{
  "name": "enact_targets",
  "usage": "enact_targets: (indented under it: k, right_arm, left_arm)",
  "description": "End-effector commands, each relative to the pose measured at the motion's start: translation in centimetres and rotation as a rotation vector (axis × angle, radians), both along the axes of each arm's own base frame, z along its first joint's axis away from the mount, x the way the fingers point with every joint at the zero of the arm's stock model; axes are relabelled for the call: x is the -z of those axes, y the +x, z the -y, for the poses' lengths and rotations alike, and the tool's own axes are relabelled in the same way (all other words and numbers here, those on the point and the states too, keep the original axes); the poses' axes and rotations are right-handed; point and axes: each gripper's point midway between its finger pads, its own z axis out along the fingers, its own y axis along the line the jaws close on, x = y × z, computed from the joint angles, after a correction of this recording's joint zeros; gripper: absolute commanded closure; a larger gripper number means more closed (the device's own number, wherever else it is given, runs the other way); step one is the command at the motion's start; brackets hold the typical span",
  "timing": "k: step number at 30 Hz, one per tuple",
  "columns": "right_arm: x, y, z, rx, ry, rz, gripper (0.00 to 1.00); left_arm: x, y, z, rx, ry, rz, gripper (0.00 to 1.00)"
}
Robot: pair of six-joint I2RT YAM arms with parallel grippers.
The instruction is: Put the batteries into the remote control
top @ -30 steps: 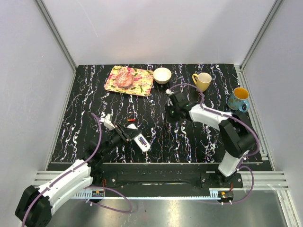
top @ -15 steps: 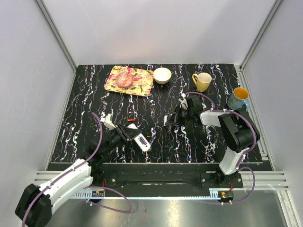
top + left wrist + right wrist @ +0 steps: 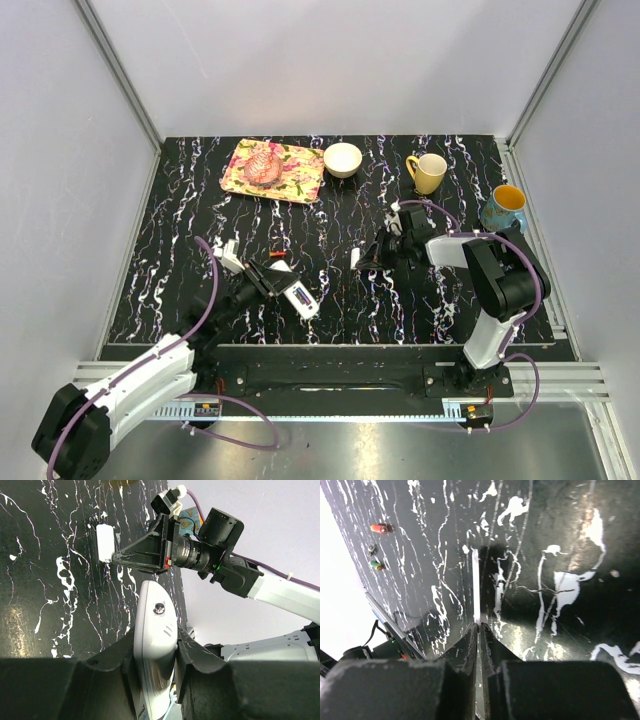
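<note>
My left gripper [image 3: 155, 636] is shut on the remote control [image 3: 156, 615], a slim white bar held off the table at the front left, also seen in the top view [image 3: 298, 297]. Three batteries lie on the table beyond it: a red one [image 3: 379, 528], a dark one [image 3: 371, 550] and a green one [image 3: 376, 565]. My right gripper [image 3: 479, 625] is at mid-table, shut on a thin flat white cover piece [image 3: 475, 585] held edge-on, its far end low over the dark table. The top view shows that cover [image 3: 354, 257] just left of the right gripper [image 3: 368, 260].
A flowered tray [image 3: 300, 180] holding a pink object, a white bowl [image 3: 343, 159], a yellow mug [image 3: 428, 172] and a blue mug [image 3: 503, 209] stand along the back. A small white part [image 3: 226, 256] sits on the left arm's wrist near its cable.
The right arm moved a little at mid-table, carrying the white cover down close to the surface. The left gripper and remote stayed put.
</note>
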Motion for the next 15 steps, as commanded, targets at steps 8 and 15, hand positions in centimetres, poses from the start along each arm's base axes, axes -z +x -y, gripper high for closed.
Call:
enact_targets:
  k: [8, 15]
  right_arm:
    - [1.5, -0.1, 2.5, 0.056, -0.121, -0.026, 0.80]
    - [-0.9, -0.1, 4.0, 0.070, -0.227, 0.032, 0.55]
  left_arm:
    - [-2.3, 0.2, 0.3, 0.006, -0.061, 0.063, 1.00]
    - [-2.2, 0.1, 0.3, 0.011, -0.059, 0.063, 1.00]
